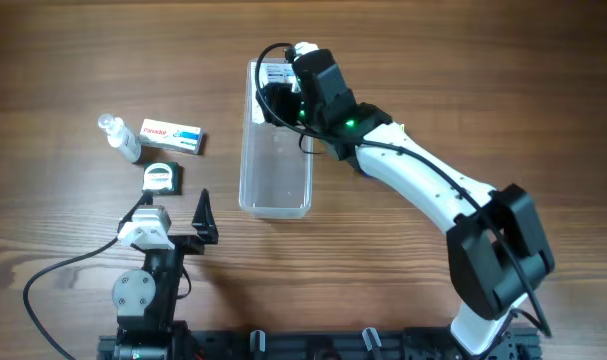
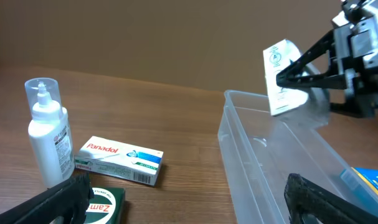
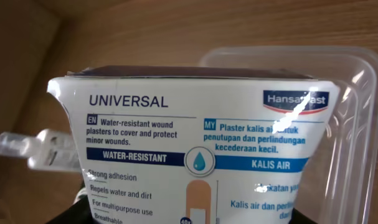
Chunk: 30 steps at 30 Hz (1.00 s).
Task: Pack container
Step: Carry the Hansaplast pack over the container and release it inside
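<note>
The container [image 1: 274, 190] is a long clear plastic tray in the middle of the table; it also shows in the left wrist view [image 2: 263, 155] and the right wrist view [image 3: 357, 124]. My right gripper [image 1: 280, 97] is shut on a white and blue plaster box [image 3: 195, 143] and holds it upright over the tray's far end [image 2: 281, 78]. My left gripper [image 1: 175, 212] is open and empty, left of the tray, just in front of a green Zam box [image 1: 161, 178]. The green box lies by the left finger in the left wrist view [image 2: 104, 205].
A white Panadol box [image 1: 173, 136] [image 2: 120, 160] and a small white bottle [image 1: 120, 137] [image 2: 48, 134] sit left of the tray. A blue-edged item [image 2: 368, 180] shows at the right edge of the left wrist view; I cannot tell what it is.
</note>
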Available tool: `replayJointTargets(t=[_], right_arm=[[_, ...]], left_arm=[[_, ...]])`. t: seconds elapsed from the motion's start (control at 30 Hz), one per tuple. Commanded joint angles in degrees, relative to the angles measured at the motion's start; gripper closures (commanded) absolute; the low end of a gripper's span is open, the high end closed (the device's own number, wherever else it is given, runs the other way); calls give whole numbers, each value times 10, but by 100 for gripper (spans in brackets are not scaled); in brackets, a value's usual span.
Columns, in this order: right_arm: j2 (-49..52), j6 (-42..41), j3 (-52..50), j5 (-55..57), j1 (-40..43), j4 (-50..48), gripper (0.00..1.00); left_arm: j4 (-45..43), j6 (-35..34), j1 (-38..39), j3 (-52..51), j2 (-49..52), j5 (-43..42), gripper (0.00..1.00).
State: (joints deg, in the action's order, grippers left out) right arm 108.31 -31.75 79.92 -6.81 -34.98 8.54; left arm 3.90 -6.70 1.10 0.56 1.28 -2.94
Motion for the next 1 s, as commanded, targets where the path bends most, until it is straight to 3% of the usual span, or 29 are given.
replayJointTargets(t=[0.0, 0.37, 0.57, 0.83, 0.97], right_arm=[[38, -13, -3, 40, 1, -23, 40], [90, -12, -3, 68, 2, -85, 36], [92, -14, -3, 68, 2, -128, 15], [56, -12, -3, 68, 3, -133, 17], [-16, -11, -3, 68, 22, -62, 20]], left_arm=[[3, -1, -4, -2, 0, -5, 0], [3, -1, -4, -2, 0, -5, 0], [3, -1, -4, -2, 0, -5, 0], [3, -1, -4, -2, 0, -5, 0], [3, -1, -4, -2, 0, -5, 0]])
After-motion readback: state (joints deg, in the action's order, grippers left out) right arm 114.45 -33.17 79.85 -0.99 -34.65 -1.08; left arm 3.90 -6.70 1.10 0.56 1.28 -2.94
